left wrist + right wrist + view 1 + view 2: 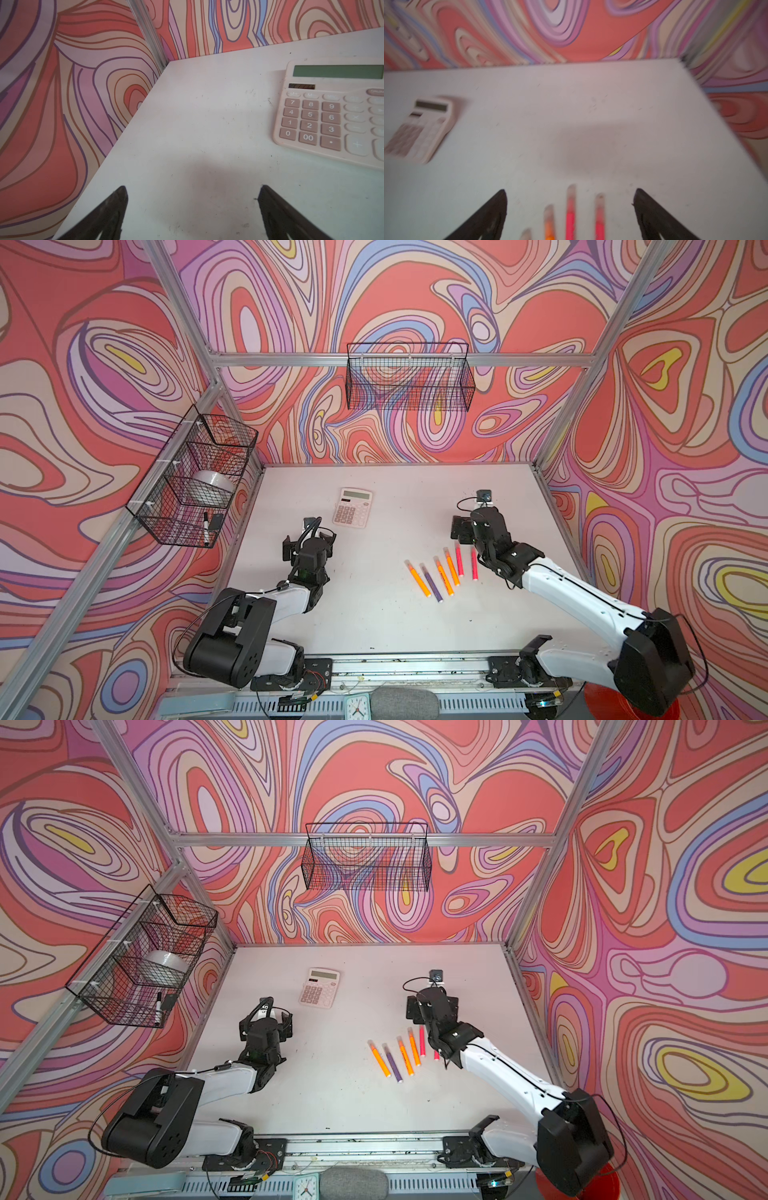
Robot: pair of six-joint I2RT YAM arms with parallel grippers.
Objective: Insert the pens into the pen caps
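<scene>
On table (374, 622): pens (444, 576), three orange, one purple, two pink; apparently capped.

Six pens (443, 576) lie side by side on the white tabletop (374, 626), at about 3 o'clock from its middle: one orange, one purple, two orange, two pink-red. Their pale caps (446, 551) point toward 11 to 12 o'clock. A pink calculator (351, 507) lies at 11 o'clock. The right gripper (467, 531) hangs by the pink-red pens' capped ends, and the left gripper (309, 541) is at 9 o'clock.
</scene>
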